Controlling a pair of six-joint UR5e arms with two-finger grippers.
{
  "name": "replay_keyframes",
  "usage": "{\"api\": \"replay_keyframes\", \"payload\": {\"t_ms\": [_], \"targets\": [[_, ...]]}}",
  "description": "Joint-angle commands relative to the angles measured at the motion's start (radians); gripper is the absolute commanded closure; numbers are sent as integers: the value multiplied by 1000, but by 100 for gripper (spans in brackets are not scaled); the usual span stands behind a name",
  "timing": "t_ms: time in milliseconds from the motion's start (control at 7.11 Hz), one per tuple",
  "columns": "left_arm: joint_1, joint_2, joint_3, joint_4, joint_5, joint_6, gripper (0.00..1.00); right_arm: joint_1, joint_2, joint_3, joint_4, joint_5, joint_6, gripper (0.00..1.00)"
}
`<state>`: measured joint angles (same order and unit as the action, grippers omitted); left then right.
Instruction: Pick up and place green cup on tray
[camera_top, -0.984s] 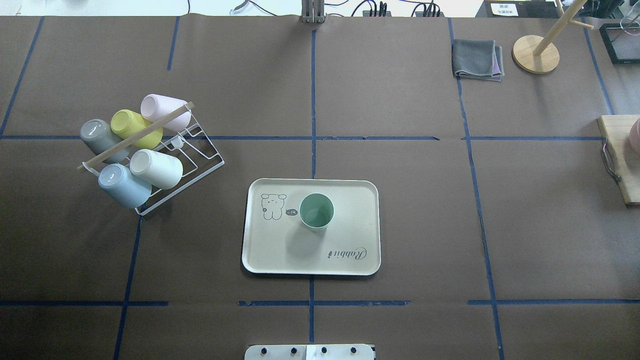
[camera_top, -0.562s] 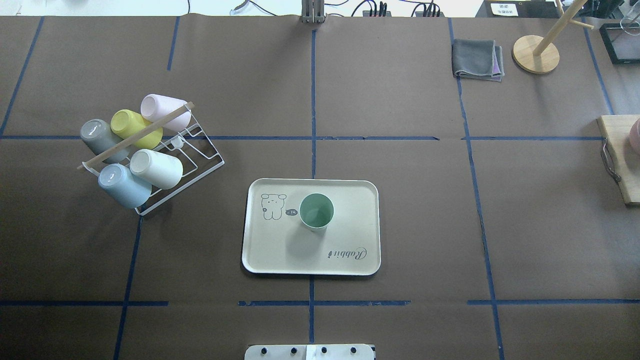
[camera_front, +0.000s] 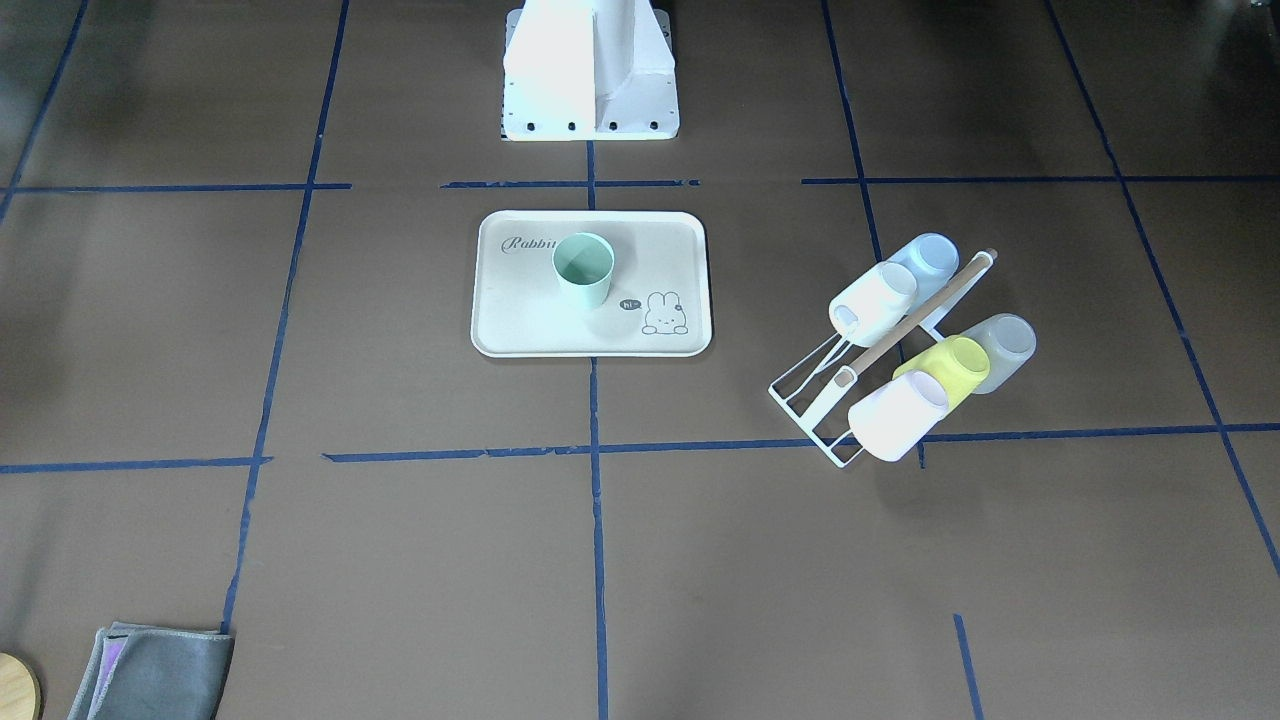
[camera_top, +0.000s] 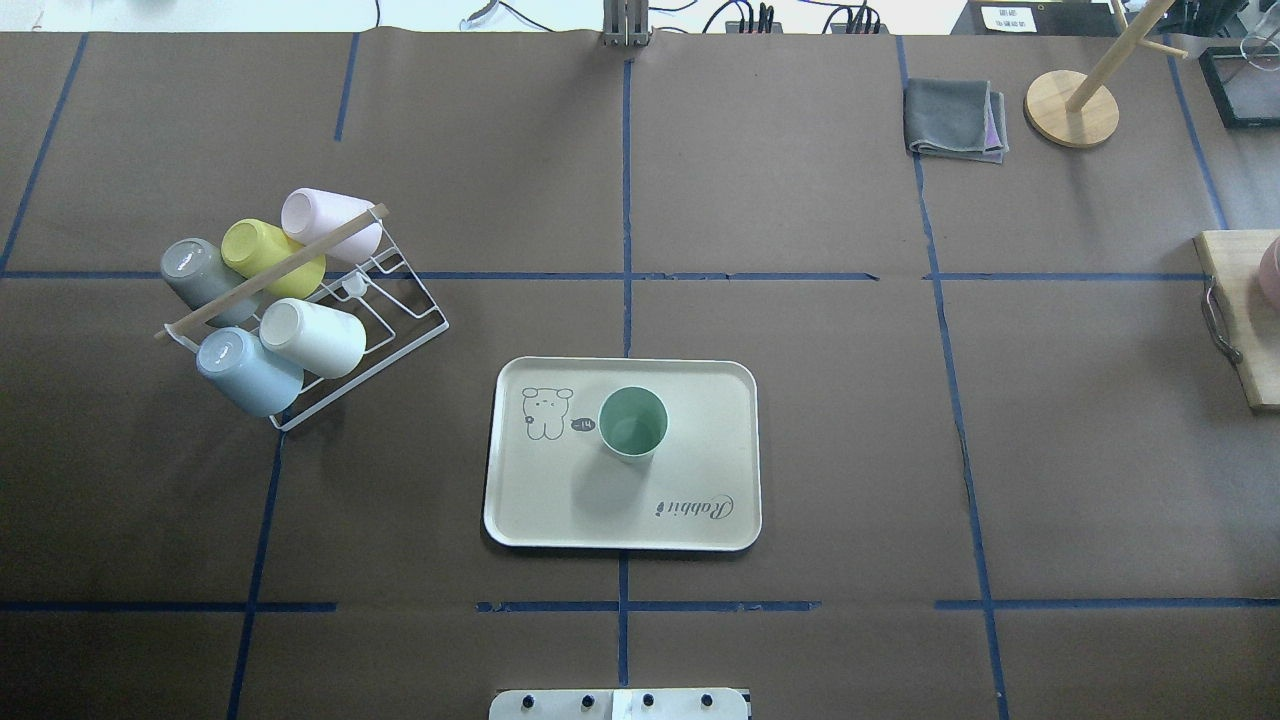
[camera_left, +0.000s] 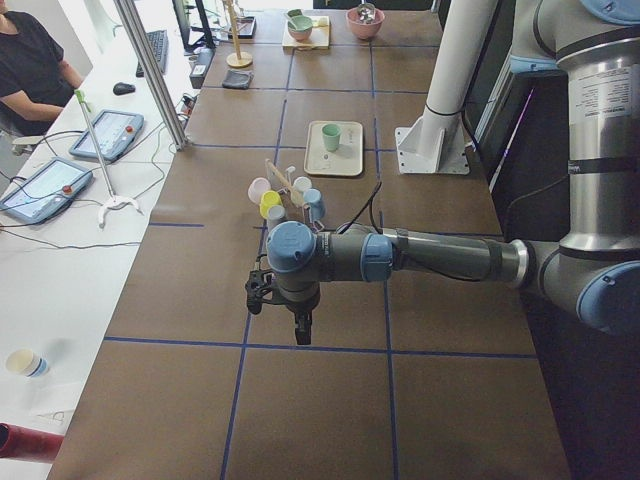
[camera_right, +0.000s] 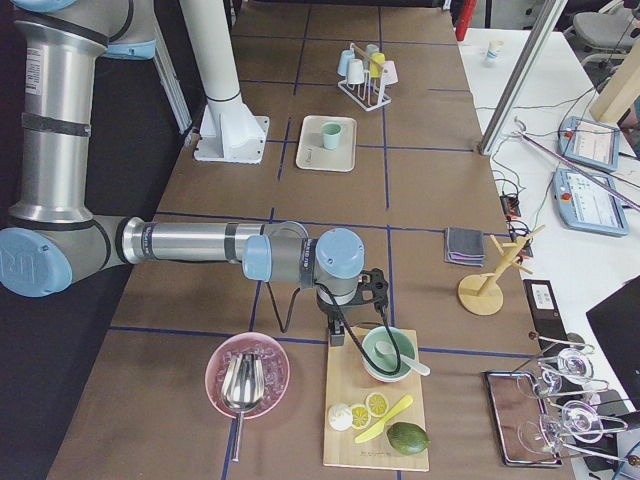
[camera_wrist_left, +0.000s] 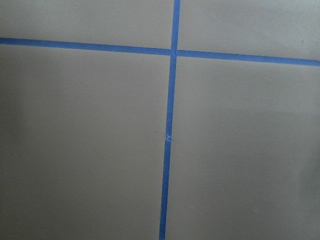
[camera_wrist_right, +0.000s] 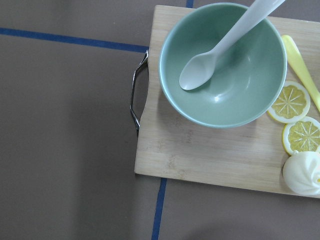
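Observation:
The pale mint-green cup (camera_top: 632, 423) stands upright on the cream tray (camera_top: 540, 500), a little off its middle, next to the bunny drawing. Cup (camera_front: 583, 268) and tray (camera_front: 520, 325) also show in the front view. No gripper touches them. My left gripper (camera_left: 300, 330) hangs over bare table far out on the left end, seen only in the left side view; I cannot tell if it is open. My right gripper (camera_right: 337, 335) hangs by the wooden board at the right end, seen only in the right side view; I cannot tell its state.
A white wire rack (camera_top: 385, 300) left of the tray holds several cups, among them a yellow-green one (camera_top: 265, 255) and a pale blue one (camera_top: 245, 370). A grey cloth (camera_top: 955, 118) and wooden stand (camera_top: 1072, 108) sit far right. A cutting board (camera_wrist_right: 200, 155) carries a green bowl (camera_wrist_right: 235, 85).

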<state>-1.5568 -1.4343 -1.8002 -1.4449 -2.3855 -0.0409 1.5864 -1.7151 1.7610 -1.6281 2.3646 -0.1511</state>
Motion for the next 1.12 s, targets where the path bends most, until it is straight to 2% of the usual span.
{"api": "replay_keyframes", "payload": {"t_ms": [0, 281, 422, 562, 984], "targets": [[46, 6, 4, 3, 105, 1, 0, 13, 22, -8, -6, -16, 4, 0], [43, 44, -4, 0, 86, 137, 0, 14, 20, -2, -4, -36, 7, 0], [41, 52, -4, -2, 13, 139, 0, 14, 26, -3, -4, -36, 8, 0], [38, 58, -2, 0, -16, 142, 0, 14, 28, -6, -4, -38, 11, 0], [31, 55, -8, 1, -9, 142, 0, 14, 26, -6, -4, -38, 12, 0]]}}
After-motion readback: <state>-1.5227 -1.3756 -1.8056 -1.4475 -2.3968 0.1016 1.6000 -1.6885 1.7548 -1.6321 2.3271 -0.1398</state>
